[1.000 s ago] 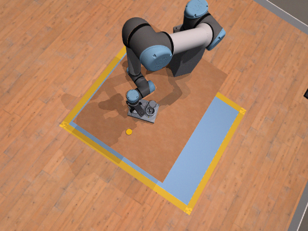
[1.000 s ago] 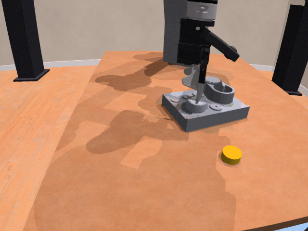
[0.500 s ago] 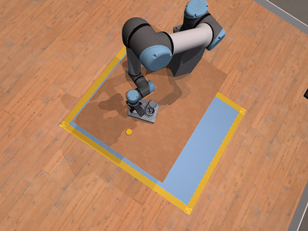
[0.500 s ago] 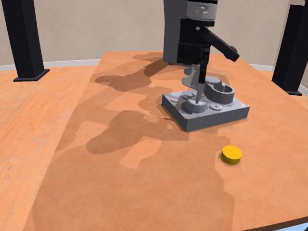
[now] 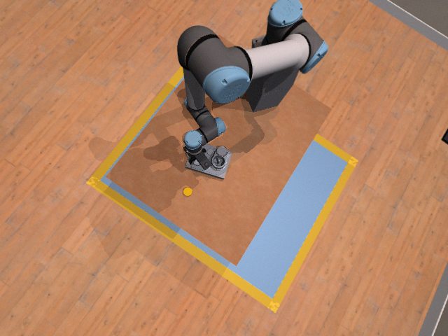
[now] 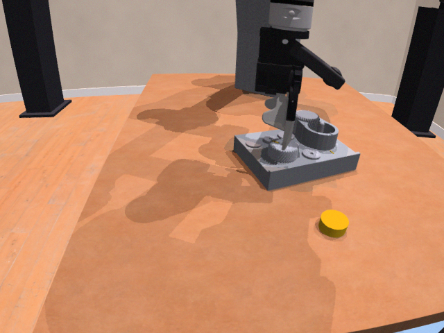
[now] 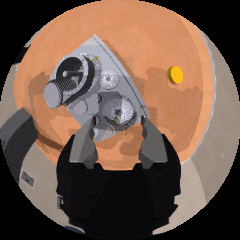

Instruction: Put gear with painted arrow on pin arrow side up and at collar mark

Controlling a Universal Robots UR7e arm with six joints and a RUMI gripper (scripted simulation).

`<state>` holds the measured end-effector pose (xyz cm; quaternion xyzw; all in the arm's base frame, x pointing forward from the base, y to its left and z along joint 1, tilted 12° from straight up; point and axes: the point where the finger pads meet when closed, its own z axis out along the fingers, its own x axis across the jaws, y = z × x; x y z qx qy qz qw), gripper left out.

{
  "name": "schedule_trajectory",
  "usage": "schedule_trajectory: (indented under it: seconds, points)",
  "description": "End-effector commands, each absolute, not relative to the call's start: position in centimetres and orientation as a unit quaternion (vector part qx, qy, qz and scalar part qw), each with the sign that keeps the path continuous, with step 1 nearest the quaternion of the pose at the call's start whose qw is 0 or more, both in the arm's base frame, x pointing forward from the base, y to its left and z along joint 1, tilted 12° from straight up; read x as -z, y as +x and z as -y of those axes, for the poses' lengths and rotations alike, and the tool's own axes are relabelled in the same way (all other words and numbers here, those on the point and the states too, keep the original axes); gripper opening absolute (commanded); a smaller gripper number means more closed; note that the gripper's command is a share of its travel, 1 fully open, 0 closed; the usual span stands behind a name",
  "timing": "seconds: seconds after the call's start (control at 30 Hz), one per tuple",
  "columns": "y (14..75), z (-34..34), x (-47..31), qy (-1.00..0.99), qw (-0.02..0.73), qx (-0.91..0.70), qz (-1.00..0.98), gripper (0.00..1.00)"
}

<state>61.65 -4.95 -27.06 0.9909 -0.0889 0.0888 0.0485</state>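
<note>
The grey gear with the yellow painted arrow (image 7: 120,112) sits arrow side up on the grey base plate (image 7: 100,85), at the plate's near corner (image 6: 282,152). The arrow points toward my wrist camera. I cannot make out the collar mark under it. My gripper (image 7: 118,116) is open and hangs just above the gear, with one finger on each side and a gap to both. In the exterior view the fingertip (image 6: 286,142) is at the gear's top edge. In the overhead view the gripper (image 5: 199,162) covers that end of the plate.
The plate also holds a large toothed ring housing (image 6: 318,133), another gear behind it and a small flat gear (image 6: 311,154). A yellow disc (image 6: 334,223) lies on the mat in front of the plate. The robot's base (image 5: 271,90) stands behind.
</note>
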Motion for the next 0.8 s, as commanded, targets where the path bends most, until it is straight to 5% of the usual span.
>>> schedule_trajectory:
  seconds: [0.0,0.77]
  points:
    - [61.7,5.0,27.2,0.991,0.049,-0.090,0.089,0.54]
    - [62.0,5.2,28.9,0.991,0.049,-0.090,0.089,0.54]
